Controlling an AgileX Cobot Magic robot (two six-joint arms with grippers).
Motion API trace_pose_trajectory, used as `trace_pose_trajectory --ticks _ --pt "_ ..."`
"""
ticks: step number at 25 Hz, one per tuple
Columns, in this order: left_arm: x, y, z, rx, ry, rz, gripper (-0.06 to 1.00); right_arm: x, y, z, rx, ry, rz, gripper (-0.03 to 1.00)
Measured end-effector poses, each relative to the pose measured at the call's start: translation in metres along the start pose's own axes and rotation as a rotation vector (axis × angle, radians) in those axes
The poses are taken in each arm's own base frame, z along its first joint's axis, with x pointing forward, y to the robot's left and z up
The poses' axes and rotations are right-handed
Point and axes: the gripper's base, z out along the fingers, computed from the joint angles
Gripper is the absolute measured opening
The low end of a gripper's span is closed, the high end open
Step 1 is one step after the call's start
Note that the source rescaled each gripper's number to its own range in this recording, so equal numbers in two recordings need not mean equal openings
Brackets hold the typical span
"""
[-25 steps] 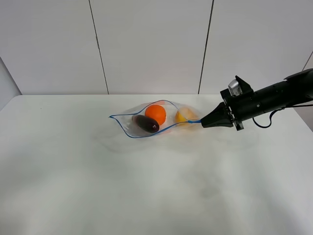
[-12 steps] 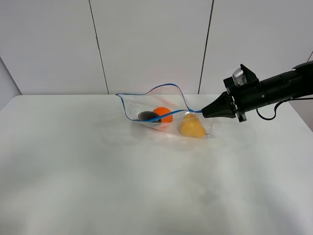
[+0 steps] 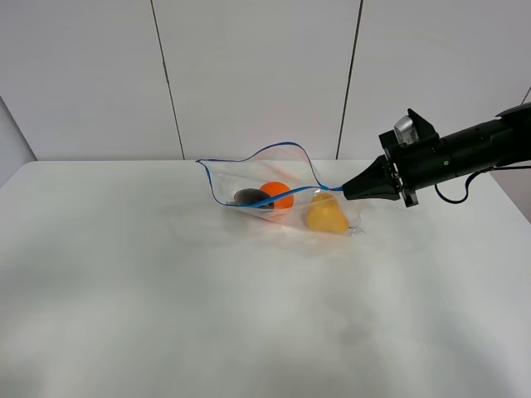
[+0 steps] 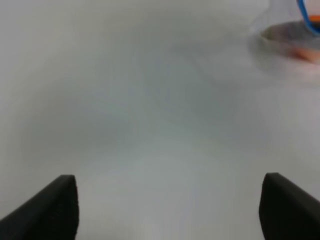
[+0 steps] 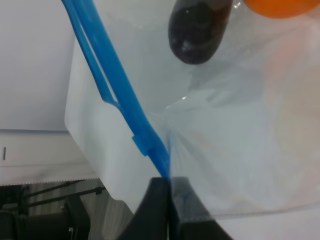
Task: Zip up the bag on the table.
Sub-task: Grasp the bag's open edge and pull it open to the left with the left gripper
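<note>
The clear bag (image 3: 274,186) stands on the white table (image 3: 166,298) with its blue zipper strip (image 3: 265,153) lifted and its mouth gaping. Inside lie an orange (image 3: 277,193), a yellow pear (image 3: 325,215) and a dark eggplant (image 3: 249,197). My right gripper (image 3: 347,191) is shut on the zipper strip's right end and holds it above the table; the right wrist view shows the strip (image 5: 122,100) pinched between the fingertips (image 5: 160,197), with the eggplant (image 5: 197,30) behind. My left gripper (image 4: 167,200) is open over bare table, far from the bag, whose edge (image 4: 295,35) shows in a corner.
A white panelled wall (image 3: 257,75) rises behind the table's far edge. The right arm (image 3: 465,153) reaches in from the right above the table.
The right gripper lifted the zipper end up a second ago; the bag's mouth rose and the pear rolled forward. Neither the right gripper nor the bag has moved in the last half second.
</note>
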Motion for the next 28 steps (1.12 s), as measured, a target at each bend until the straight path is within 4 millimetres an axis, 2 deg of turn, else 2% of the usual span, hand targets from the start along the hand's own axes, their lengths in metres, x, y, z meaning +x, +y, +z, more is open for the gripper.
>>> trace_pose_trajectory --ticks 1,5,8,12,14,18,22,24,28 --pt "-0.012 -0.001 0.004 0.016 -0.009 0.019 1.0 0.0 0.0 0.0 0.0 0.0 0.0 0.0" --pt "-0.069 -0.008 0.04 0.158 -0.013 0.083 1.0 0.0 0.0 0.0 0.0 0.0 0.009 0.0" --pt "-0.103 -0.016 0.083 0.304 -0.004 0.144 1.0 0.0 0.0 0.0 0.001 0.001 0.011 0.0" --pt "-0.128 -0.031 0.152 0.54 0.021 0.141 1.0 0.0 0.0 0.0 0.001 0.003 0.01 0.0" --pt "-0.132 -0.042 0.187 0.635 0.035 0.139 1.0 0.001 -0.001 0.0 0.01 0.013 0.005 0.0" --pt "-0.138 -0.077 0.236 0.746 0.024 0.218 1.0 0.002 -0.001 0.0 0.013 0.018 0.007 0.0" --pt "-0.141 -0.132 0.262 0.831 -0.001 0.359 1.0 0.002 -0.001 0.0 0.015 0.017 0.011 0.0" --pt "-0.137 -0.161 0.27 0.843 -0.04 0.5 1.0 0.001 -0.002 0.0 0.018 0.014 0.011 0.0" --pt "-0.124 -0.2 0.279 0.815 -0.149 0.803 1.0 0.001 -0.002 0.0 0.019 0.013 0.013 0.0"
